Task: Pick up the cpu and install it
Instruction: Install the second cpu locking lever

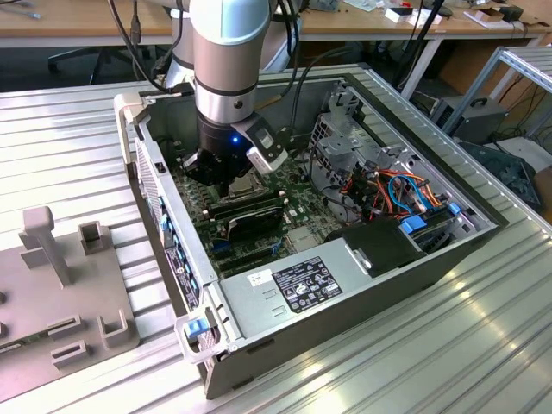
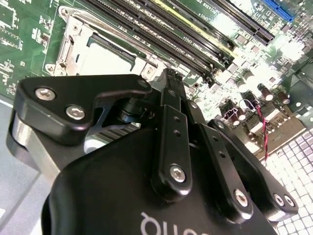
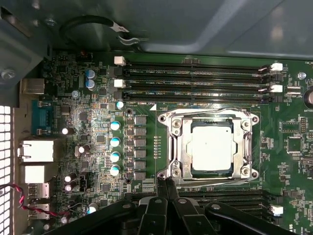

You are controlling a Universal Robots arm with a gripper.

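Lying seated in the socket frame [image 3: 211, 147] on the motherboard [image 3: 98, 161]: cpu [image 3: 211, 146], apparently installed already. Hovering just beside it, fingers pinched together on nothing: gripper [image 3: 166, 183]. Clamping frame seemingly not yet latched.

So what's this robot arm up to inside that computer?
The arm has its gripper down inside the open computer case, right over the green motherboard. Its jaws are shut and hold nothing. The cpu already sits in the socket frame, next to the gripper tip.
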